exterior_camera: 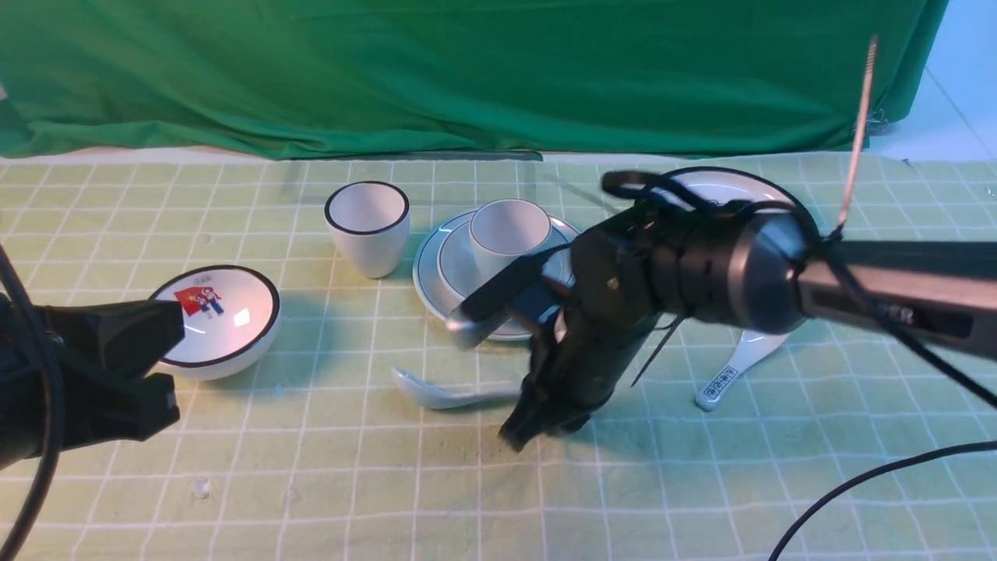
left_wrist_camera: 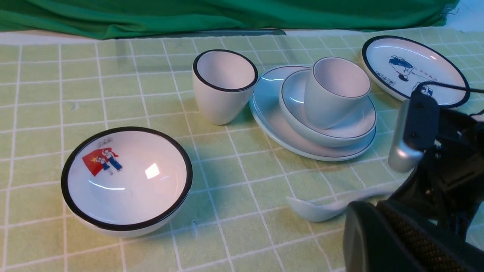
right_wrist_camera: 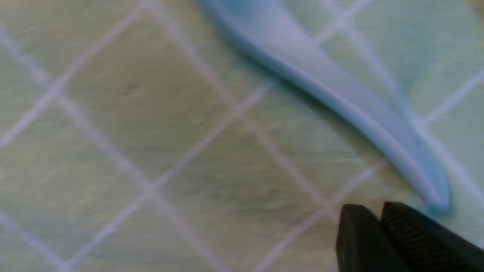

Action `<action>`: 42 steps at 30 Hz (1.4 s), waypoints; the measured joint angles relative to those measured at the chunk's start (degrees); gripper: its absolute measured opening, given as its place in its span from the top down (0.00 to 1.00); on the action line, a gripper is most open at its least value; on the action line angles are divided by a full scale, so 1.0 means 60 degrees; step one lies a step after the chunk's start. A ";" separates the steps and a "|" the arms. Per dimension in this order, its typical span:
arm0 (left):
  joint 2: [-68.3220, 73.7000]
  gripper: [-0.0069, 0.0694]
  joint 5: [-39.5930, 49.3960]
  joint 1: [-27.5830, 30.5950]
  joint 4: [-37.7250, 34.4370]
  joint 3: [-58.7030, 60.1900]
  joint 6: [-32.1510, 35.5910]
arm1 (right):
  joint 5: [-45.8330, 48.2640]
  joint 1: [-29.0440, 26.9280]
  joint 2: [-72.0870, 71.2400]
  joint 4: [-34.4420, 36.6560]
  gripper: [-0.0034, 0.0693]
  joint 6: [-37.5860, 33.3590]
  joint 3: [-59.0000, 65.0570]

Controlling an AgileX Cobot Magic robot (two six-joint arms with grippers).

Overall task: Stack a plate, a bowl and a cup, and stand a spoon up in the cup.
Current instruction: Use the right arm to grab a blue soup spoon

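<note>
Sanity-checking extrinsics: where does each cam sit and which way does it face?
Front: between the arms, facing forward to the green backdrop; left gripper and right gripper show.
Left wrist: on that arm, facing the stacked cup; the right arm and left gripper's tips show.
Right wrist: close above the cloth, facing the spoon; right gripper's tips show.
Shared: all three see the spoon.

The front view looks forward and down across the checked cloth [exterior_camera: 311, 483] from the robot's own side, the plate [exterior_camera: 427, 269] near mid-frame. The left wrist view sits lower and closer, facing the plate [left_wrist_camera: 272, 122] from its near left. The right wrist view stares close down at that cloth, blurred, probably just on the plate's near side; all three views share the spoon [right_wrist_camera: 332, 98].
</note>
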 joint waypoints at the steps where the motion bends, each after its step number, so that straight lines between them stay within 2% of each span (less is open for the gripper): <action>1: 0.0000 0.89 0.0000 0.0000 0.0000 0.0000 0.0000 | -0.0011 -0.0144 0.0000 -0.0001 0.75 0.0090 0.0000; 7: 0.0000 0.89 -0.0021 0.0000 0.0000 0.0000 0.0000 | 0.0007 -0.0425 -0.0137 0.0428 0.71 0.0132 0.0077; 11: 0.0000 0.89 -0.0175 0.0000 0.0000 0.0000 0.0000 | -0.0820 0.0203 -0.0466 0.1208 0.70 -0.0533 0.0088; 15: 0.0000 0.89 -0.0239 0.0000 0.0000 0.0000 0.0032 | -0.2245 0.0943 -0.0542 0.1419 0.79 -0.0980 0.0088; 16: 0.0000 0.89 -0.0258 0.0000 0.0000 0.0000 0.0041 | -0.3014 0.1195 -0.0506 0.1464 0.86 -0.1026 0.0088; 17: 0.0000 0.89 -0.0258 0.0000 0.0000 0.0000 0.0041 | -0.3505 0.1304 -0.0462 0.1476 0.89 -0.1040 0.0088; 20: 0.0000 0.89 -0.0258 0.0000 0.0000 0.0000 0.0041 | -0.4448 0.1453 -0.0223 0.1482 0.92 -0.1040 -0.0087; 22: 0.0000 0.89 -0.0258 0.0000 0.0000 0.0000 0.0041 | -0.4501 0.1453 -0.0072 0.1482 0.93 -0.1040 -0.0312; 24: 0.0000 0.89 -0.0258 0.0000 0.0000 0.0000 0.0041 | -0.4194 0.1453 0.0295 0.1486 0.93 -0.1040 -0.0827; 30: 0.0000 0.89 -0.0258 0.0000 0.0008 0.0000 0.0041 | -0.1918 0.1481 0.1402 0.1525 0.93 -0.1363 -0.2430; 37: 0.0000 0.89 -0.0258 0.0000 0.0008 0.0000 0.0041 | -0.0046 0.1489 0.1625 0.1468 0.90 -0.1478 -0.2790; 40: 0.0000 0.89 -0.0212 0.0000 0.0008 0.0000 0.0041 | 0.0977 0.1459 0.1625 0.1251 0.87 -0.1384 -0.2823; 42: 0.0000 0.89 -0.0105 0.0000 0.0008 0.0000 0.0041 | 0.1505 0.1383 0.1561 0.1145 0.80 -0.1305 -0.2814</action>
